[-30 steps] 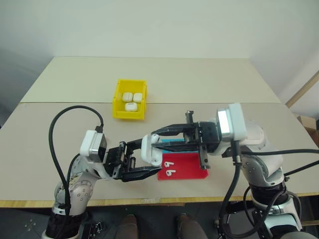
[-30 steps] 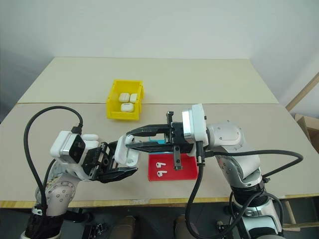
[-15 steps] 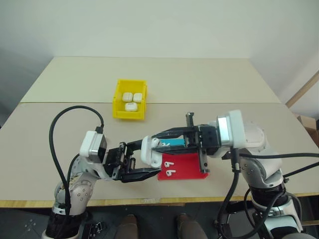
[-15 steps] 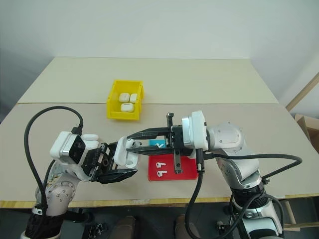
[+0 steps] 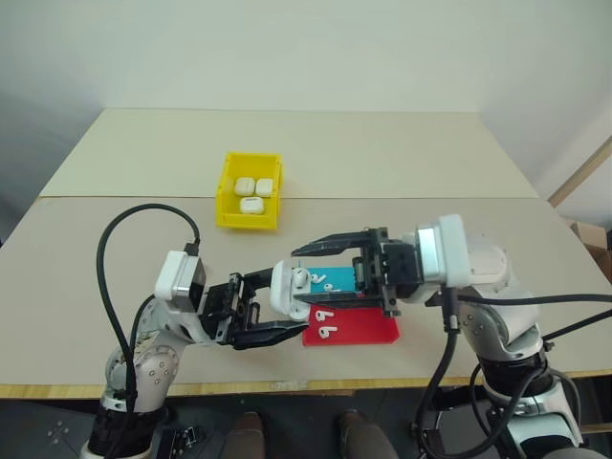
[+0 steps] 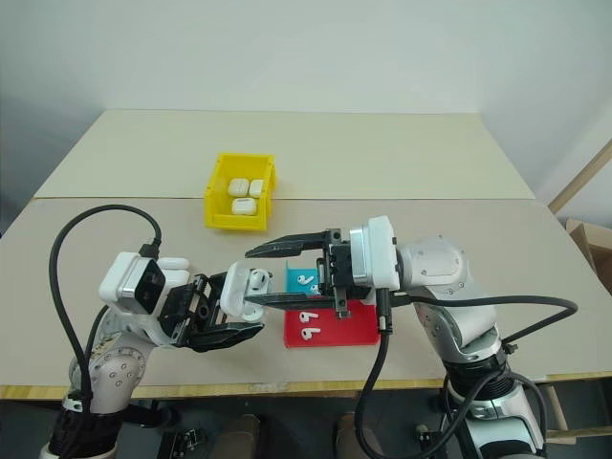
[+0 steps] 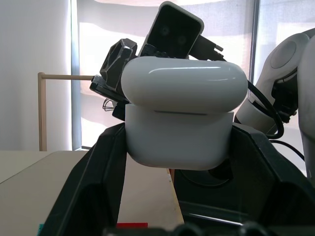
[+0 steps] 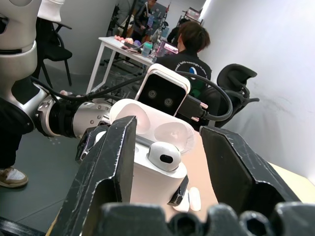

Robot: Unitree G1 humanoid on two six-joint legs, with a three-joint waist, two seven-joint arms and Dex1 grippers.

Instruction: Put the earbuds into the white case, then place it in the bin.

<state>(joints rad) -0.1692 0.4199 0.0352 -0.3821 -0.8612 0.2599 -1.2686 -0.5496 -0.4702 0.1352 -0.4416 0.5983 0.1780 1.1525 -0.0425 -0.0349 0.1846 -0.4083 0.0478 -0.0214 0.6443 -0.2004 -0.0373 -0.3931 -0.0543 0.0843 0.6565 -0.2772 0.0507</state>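
Note:
My left gripper (image 5: 287, 302) is shut on the white case (image 5: 286, 292) and holds it above the table's front. The lid is flipped open, and one earbud (image 8: 162, 155) sits in the case (image 8: 145, 173). Seen from the left wrist, the case (image 7: 181, 118) stands between the black fingers (image 7: 101, 169). From the right, my right gripper (image 6: 250, 278) reaches in and stands open, one finger above the case and one below, neither touching it. Two more earbuds (image 6: 307, 324) lie on the red tray (image 6: 356, 330). Another two earbuds lie on the blue tray (image 6: 293, 286). Further back on the table stands the yellow bin (image 5: 229, 197).
Three white cases (image 5: 252, 192) lie inside the bin. The red and blue trays lie under my right gripper near the table's front edge (image 5: 287, 386). A seam (image 5: 430, 198) runs across the table under the bin. A seated person (image 8: 189, 46) shows far off in the right wrist view.
My right gripper's jaws have spread wide from a narrow pinch at the case's open top. An earbud now shows sitting in the case. The left gripper and the case stayed in place.

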